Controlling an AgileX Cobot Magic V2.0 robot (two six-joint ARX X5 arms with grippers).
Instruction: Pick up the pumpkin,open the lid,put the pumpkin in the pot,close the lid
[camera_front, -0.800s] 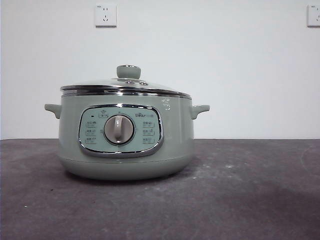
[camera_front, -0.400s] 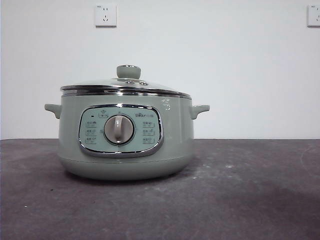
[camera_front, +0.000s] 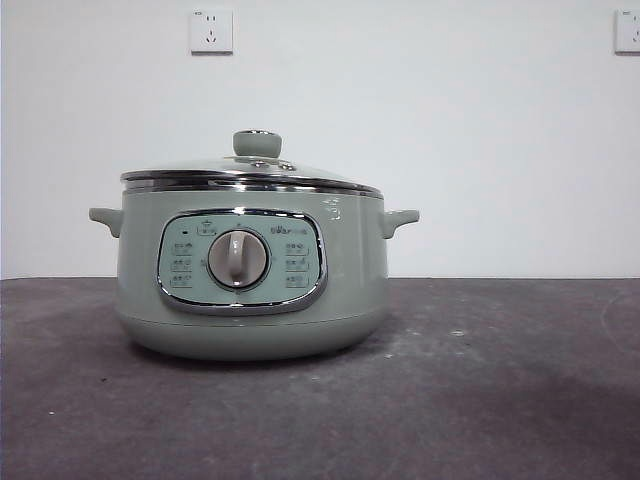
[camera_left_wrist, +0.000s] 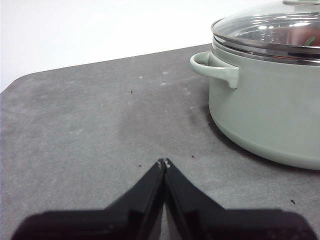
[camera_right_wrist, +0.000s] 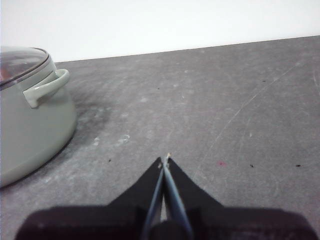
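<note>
The large pale sage-green electric pot (camera_front: 250, 275) stands on the dark grey bench (camera_front: 480, 400), its domed glass lid (camera_front: 250, 170) seated on the rim. Through the glass, a reddish-orange shape with a green bit (camera_left_wrist: 306, 40) shows inside. The left end effector (camera_left_wrist: 164, 162) and right end effector (camera_right_wrist: 164, 159) hang clenched and empty, each beside the pot.
</note>
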